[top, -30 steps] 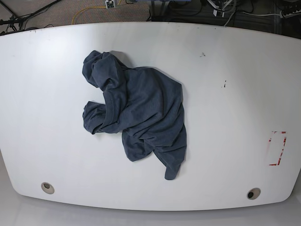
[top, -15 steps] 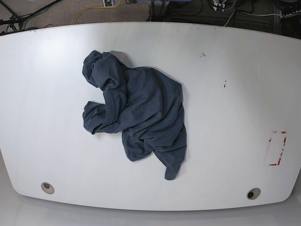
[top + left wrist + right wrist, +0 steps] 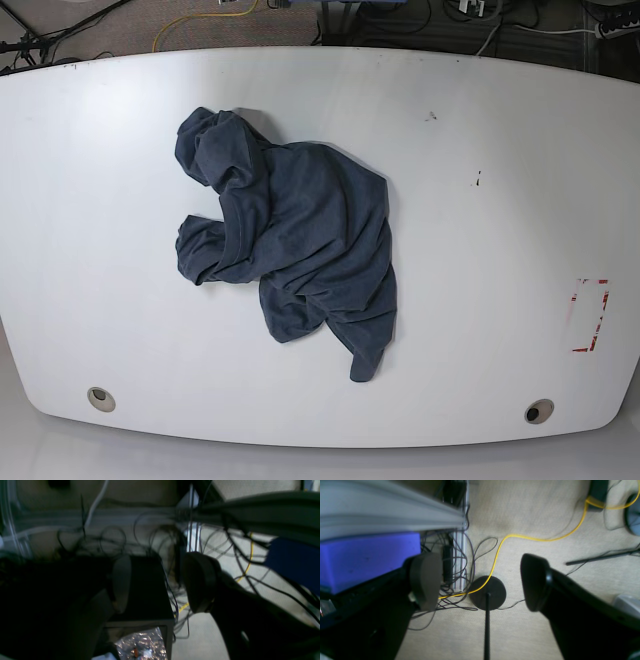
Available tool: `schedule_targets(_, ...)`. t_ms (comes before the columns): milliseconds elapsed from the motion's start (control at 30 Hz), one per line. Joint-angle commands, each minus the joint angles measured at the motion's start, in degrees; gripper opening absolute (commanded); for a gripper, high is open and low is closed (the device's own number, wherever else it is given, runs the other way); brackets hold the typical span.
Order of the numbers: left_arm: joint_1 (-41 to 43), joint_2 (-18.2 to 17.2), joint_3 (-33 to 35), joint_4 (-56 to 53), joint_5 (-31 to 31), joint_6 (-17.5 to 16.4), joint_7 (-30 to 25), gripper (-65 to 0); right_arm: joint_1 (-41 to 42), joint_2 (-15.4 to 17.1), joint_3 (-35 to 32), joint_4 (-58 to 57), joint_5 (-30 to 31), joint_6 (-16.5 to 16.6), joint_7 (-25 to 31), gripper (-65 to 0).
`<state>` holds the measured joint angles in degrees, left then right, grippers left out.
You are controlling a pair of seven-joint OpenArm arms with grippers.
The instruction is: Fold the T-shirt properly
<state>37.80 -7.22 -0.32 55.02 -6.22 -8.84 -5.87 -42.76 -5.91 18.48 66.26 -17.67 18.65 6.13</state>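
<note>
While the T-shirt [image 3: 290, 245] lies crumpled on the white worktop [image 3: 480, 230], out of both wrist views, the left tool [image 3: 160, 585] and right tool [image 3: 480, 580] hang empty over the cabled floor [image 3: 532, 512], jaws spread apart.

T-shirt [image 3: 300, 245] lay crumpled — chest lettering and most of the sleeves hidden in its own folds. Left wrist view dark and blurred; cables [image 3: 155, 537] hard to separate. Left gripper [image 3: 157, 583] and right gripper [image 3: 480, 580] — fingers cut off by frame edges.
</note>
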Motion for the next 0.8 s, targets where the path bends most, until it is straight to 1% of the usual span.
schedule_targets(0, 2.3, -0.4, -0.3, 3.7, 0.0, -0.2, -1.3, -31.8, -2.4, -0.1, 0.0, 3.5, 0.2, 0.4, 0.1, -18.0)
schedule_targets(133, 4.7, -0.3, -0.4, 8.0, 0.4, -0.3, -2.2, -31.6, -4.5, -0.2, 0.0, 7.4, 0.2, 0.3, -0.2, -18.0)
schedule_targets(200, 7.0, -0.1, -0.3, 12.3, 0.9, -0.2, -2.2, -31.5, -6.6, -0.2, -0.2, 10.4, 0.8, 0.7, -0.4, -18.1)
schedule_targets(333, 8.7, -0.2, -0.4, 15.5, 1.0, -0.2, -2.1, -31.3, -8.3, -0.4, -0.3, 13.2, 1.1, 0.8, -0.4, -18.2)
schedule_targets(533, 10.6, -0.2, -0.9, 19.0, 0.9, -0.3, -1.3, -30.9, -10.5, -0.7, -0.5, 15.6, 2.0, 0.9, -0.1, -18.4)
schedule_targets(600, 12.2, 0.0, -1.0, 20.4, 0.9, 0.0, -1.5, -31.1, -11.3, -0.5, -0.6, 15.7, 3.3, 1.1, -0.4, -18.4)
schedule_targets(767, 13.0, 0.0, -1.7, 21.5, 1.0, 0.0, -1.5, -31.2, -12.2, -0.5, -0.8, 16.7, 3.8, 1.3, -0.4, -18.5)
